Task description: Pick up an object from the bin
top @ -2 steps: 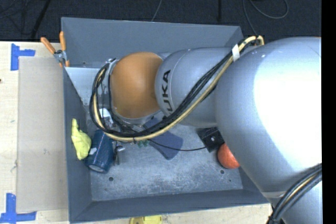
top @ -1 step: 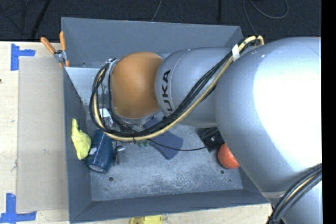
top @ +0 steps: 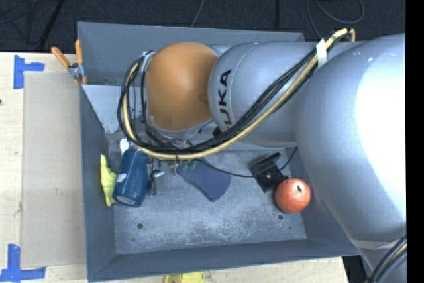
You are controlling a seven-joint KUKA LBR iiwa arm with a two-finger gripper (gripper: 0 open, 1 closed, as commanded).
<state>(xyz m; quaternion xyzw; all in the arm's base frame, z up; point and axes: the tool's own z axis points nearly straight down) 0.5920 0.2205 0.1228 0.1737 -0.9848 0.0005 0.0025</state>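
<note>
Where the orange cover (top: 177, 84) of the wrist hangs low over the left half of the bin (top: 199, 232), the gripper (top: 156, 177) peeks out just under it, down near the floor. Released or clenched? Cannot tell from here, the cover and a loop of cables (top: 132, 132) sit right on top of it.

Closest to it, touching or all but touching on its left, is a blue cylinder (top: 132, 177), lying tilted on the floor by the left wall. That is the thing nearest the tool, though nothing shows it being held. Pressed against the cylinder's far side, squeezed between it and the wall, is a small yellow thing (top: 107, 179); its shape is hard to make out.

On the other side of the gripper, a dark blue flat piece (top: 209, 182) lies on the floor, partly tucked under the arm (top: 265, 103). Further right, a small black block (top: 267, 172), and just beside it a red-orange ball (top: 292, 195), close to the right wall beneath the big silver link. Front of the floor is bare grey metal.
</note>
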